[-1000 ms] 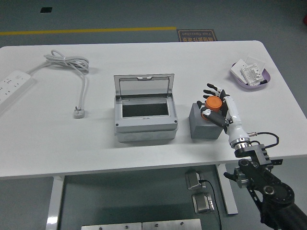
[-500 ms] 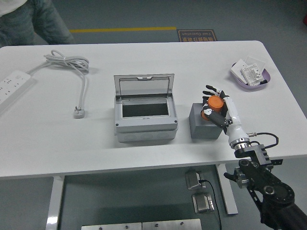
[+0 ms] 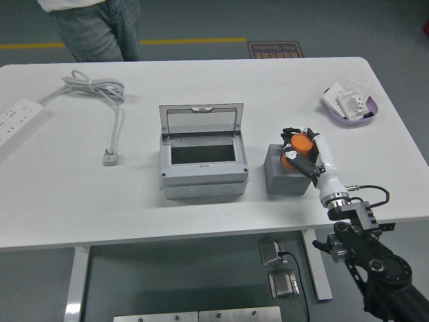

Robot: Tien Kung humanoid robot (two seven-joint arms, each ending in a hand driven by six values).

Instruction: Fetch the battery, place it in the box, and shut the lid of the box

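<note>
Battery (image 3: 299, 143) first: the orange cylinder sits inside your right hand (image 3: 299, 149), fingers curled around it, just above the dark grey block (image 3: 286, 172) that stands beside the box on its right. From these pictures you cannot tell whether the battery is lifted clear of the block or touching its top.

Your left arm is nowhere in view, so this hand is the only one placed for the job.

Here is the relation your next move turns on: the grey box (image 3: 203, 171) lies at roughly nine o'clock from the hand, close by, with only the block between. Its lid (image 3: 200, 121) stands upright at the twelve o'clock edge, hinged at the far side, and the dark opening (image 3: 203, 153) faces up. The opening's long axis runs nine to three. The battery's long axis looks to run roughly eight to two, though the fingers hide much of it, so judge that loosely.

By my reading, the fetch is done or nearly so, and the carry leftward over the box's right wall comes next. A person (image 3: 94, 23) stands beyond the table's far edge at eleven o'clock, hands not on the table.
</note>
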